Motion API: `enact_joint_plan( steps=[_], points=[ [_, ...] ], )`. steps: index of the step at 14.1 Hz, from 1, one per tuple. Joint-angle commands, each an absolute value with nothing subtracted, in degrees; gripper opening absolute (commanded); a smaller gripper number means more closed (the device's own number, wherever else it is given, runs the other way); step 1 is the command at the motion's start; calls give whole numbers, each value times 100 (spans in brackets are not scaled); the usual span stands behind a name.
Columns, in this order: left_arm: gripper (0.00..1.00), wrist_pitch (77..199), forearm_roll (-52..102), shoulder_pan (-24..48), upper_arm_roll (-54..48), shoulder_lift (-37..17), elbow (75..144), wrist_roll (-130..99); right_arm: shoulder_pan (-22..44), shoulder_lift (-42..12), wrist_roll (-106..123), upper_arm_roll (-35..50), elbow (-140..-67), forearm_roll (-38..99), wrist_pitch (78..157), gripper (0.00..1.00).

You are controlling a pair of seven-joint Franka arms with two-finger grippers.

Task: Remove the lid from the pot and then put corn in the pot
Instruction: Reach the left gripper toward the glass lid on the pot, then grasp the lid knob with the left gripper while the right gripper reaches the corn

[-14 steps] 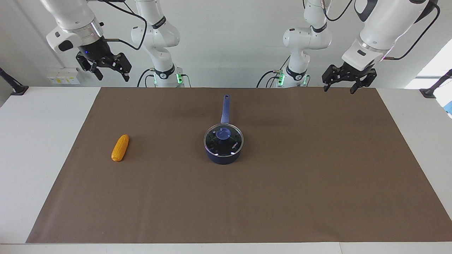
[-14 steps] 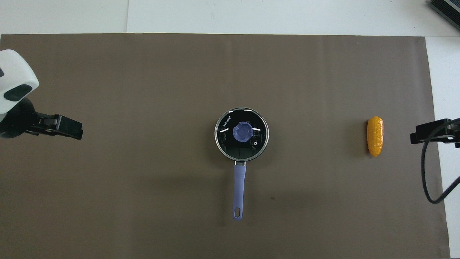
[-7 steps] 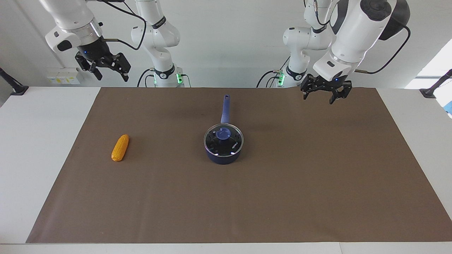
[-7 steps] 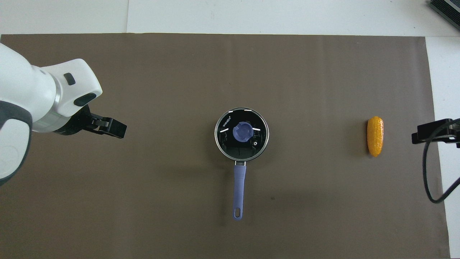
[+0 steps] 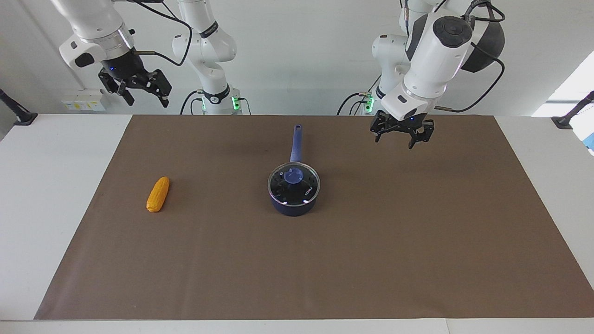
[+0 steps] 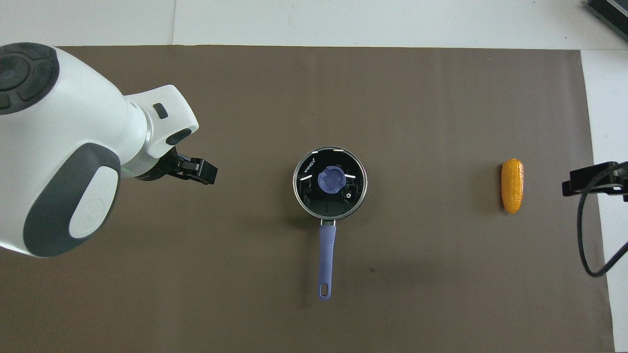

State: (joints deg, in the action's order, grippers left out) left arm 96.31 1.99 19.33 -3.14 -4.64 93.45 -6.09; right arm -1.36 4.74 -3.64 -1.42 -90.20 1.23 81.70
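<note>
The navy pot [image 5: 293, 207] [image 6: 361, 198] stands mid-mat with its long blue handle [image 5: 295, 143] [image 6: 326, 257] pointing toward the robots. The glass lid [image 5: 306, 183] [image 6: 309, 191] with a blue knob [image 5: 293, 176] [image 6: 331, 180] sits on it. The yellow corn [image 5: 158, 194] [image 6: 511, 185] lies on the mat toward the right arm's end. My left gripper [image 5: 401, 138] [image 6: 203, 171] is open and empty, in the air over the mat between the pot and the left arm's end. My right gripper [image 5: 145, 92] [image 6: 586, 179] is open and empty, high over the table's right-arm end, and waits.
A brown mat [image 5: 371, 260] [image 6: 196, 274] covers most of the white table [image 5: 41, 185] [image 6: 343, 19]. A dark object [image 6: 608, 14] lies at the table corner farthest from the robots, at the right arm's end.
My left arm has swung in from the left arm's end toward the pot and come lower. The right arm, pot, lid and corn have not moved.
</note>
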Motion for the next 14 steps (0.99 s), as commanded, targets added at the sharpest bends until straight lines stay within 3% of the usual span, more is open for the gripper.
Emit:
enact_joint_plan(
  steps=[1, 10, 14],
  points=[
    [100, 9922, 132, 2188, -228, -676, 9352, -993, -167, 606, -246, -105, -9184, 202, 8227, 100],
    [100, 10423, -26, 3058, -220, -1458, 9123, -2539, -228, 589, -193, -105, -9193, 202, 8482, 100],
    [100, 10459, -26, 3523, -220, -1959, 8693, -3321, -176, 633, -193, -105, -9263, 202, 8368, 100]
  ],
)
